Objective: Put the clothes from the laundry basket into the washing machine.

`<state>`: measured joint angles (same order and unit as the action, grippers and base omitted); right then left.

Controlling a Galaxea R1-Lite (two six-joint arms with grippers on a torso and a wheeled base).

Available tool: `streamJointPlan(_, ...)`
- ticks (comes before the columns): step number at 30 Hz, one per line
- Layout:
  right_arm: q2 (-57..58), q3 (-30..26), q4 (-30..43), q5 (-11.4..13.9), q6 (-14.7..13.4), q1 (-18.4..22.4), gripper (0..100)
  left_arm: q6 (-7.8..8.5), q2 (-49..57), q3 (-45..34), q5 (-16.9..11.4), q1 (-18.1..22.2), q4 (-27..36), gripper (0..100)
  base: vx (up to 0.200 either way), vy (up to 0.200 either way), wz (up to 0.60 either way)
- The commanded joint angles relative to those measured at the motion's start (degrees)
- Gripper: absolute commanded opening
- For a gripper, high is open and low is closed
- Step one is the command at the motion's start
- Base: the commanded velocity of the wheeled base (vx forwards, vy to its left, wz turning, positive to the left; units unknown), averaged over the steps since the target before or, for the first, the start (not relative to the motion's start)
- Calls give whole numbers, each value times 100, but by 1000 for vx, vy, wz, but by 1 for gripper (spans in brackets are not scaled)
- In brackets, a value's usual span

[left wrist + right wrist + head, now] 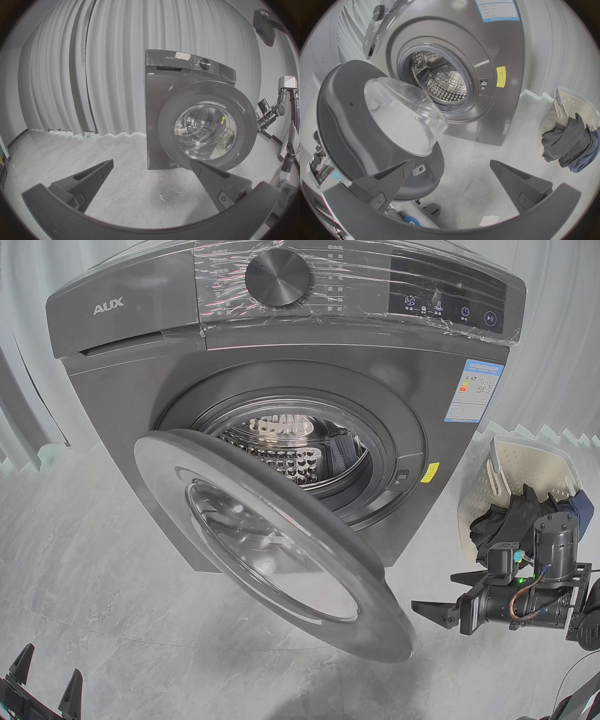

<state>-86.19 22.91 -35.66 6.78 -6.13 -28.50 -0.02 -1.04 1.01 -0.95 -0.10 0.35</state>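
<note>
A: In the head view, your right gripper (451, 595) hung low to the right of the washing machine (125, 384). Its jaws were spread and held nothing. It pointed toward the open door (275, 540), not at the laundry basket (537, 459) beyond it. The dark clothes (500, 524) slumped over the basket's near rim, on the floor beside the machine.

B: So I'd judge your step was the first pick. You'd have done well to turn that wrist toward the basket, come down on the highest fold and pinch deep, so the piece couldn't slip out on the way. Your left gripper (51, 664) sat at the bottom left corner, well apart from everything.

A: In the left wrist view, its jaws were wide apart and empty, and they faced the door's outer side across bare floor (125, 193).

B: In the right wrist view, the drum (440, 78) looked empty, and the door stood between your gripper and the opening. You'd have wanted to carry the load around the door's free edge, not across it.

A: Some things you couldn't settle. The arm covered part of the basket in the head view, and the cloth hid its inside, so you couldn't count the pieces. You couldn't tell whether the basket stood upright or leaned. A dark shape at the drum's right side could have been a rib or a garment.
</note>
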Motion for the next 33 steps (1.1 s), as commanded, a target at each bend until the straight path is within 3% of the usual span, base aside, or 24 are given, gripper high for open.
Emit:
streamJointPlan(1,304,-190,6,8,-2,-252,100,2,95,-92,-2,1,0,100,0,0,0)
streamJointPlan(8,-372,583,-73,-414,-99,-261,100,2,95,-92,-2,1,0,100,-57,0,0)
streamJointPlan(10,-469,680,-64,-414,-151,-270,100,2,95,-92,-2,1,0,100,-200,0,0)
streamJointPlan(13,-733,812,-73,-388,-266,-402,100,2,95,-92,-10,1,0,100,-133,0,0)
streamJointPlan(22,-724,645,-82,-256,-248,-903,100,2,95,-92,-2,1,0,100,0,0,0)
streamJointPlan(27,-654,381,-715,34,-222,-1105,100,2,95,-92,-10,1,0,100,0,0,0)
streamJointPlan(29,-654,381,-715,34,-222,-1105,100,2,95,-92,-10,1,0,100,0,0,0)
streamJointPlan(30,-663,337,-1031,236,-239,-1149,100,2,95,-92,-10,1,0,100,0,0,0)
streamJointPlan(33,-724,443,-1057,140,-231,-1026,100,2,95,-92,-10,1,0,100,0,0,0)
